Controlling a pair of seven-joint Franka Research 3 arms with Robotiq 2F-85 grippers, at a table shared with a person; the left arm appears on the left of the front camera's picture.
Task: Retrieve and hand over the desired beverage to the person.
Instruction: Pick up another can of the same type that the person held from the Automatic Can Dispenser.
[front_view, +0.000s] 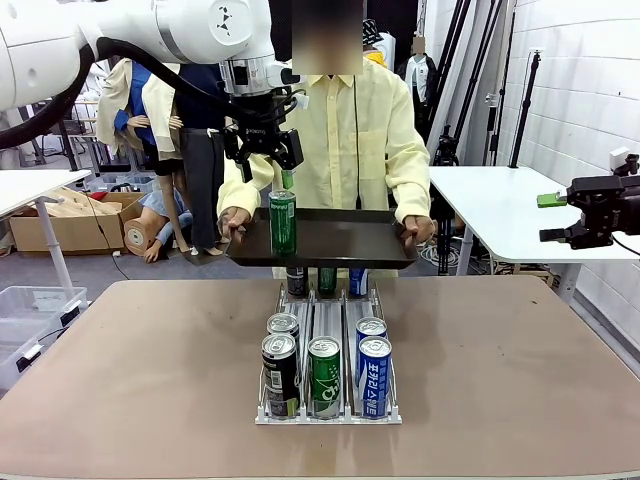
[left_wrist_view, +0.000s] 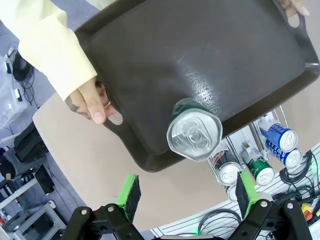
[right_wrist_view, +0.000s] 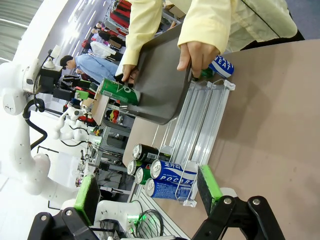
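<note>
A green can (front_view: 283, 221) stands upright on the dark tray (front_view: 340, 244) that the person (front_view: 355, 130) in the pale-yellow shirt holds with both hands above the far table edge. My left gripper (front_view: 262, 150) hangs open just above the can, clear of it. In the left wrist view the can's top (left_wrist_view: 194, 134) sits on the tray (left_wrist_view: 200, 50) ahead of my open green pads (left_wrist_view: 129, 196), and a hand (left_wrist_view: 90, 100) grips the tray handle. My right gripper (front_view: 556, 217) is off at the far right, open, with nothing between its pads (right_wrist_view: 207, 184).
A white can rack (front_view: 328, 350) at the table's middle holds several cans: black, green and blue ones in front (front_view: 324, 376), more at the back under the tray. A white side table (front_view: 500, 205) stands at the right. The right wrist view shows the rack (right_wrist_view: 200, 120) and tray (right_wrist_view: 160, 82).
</note>
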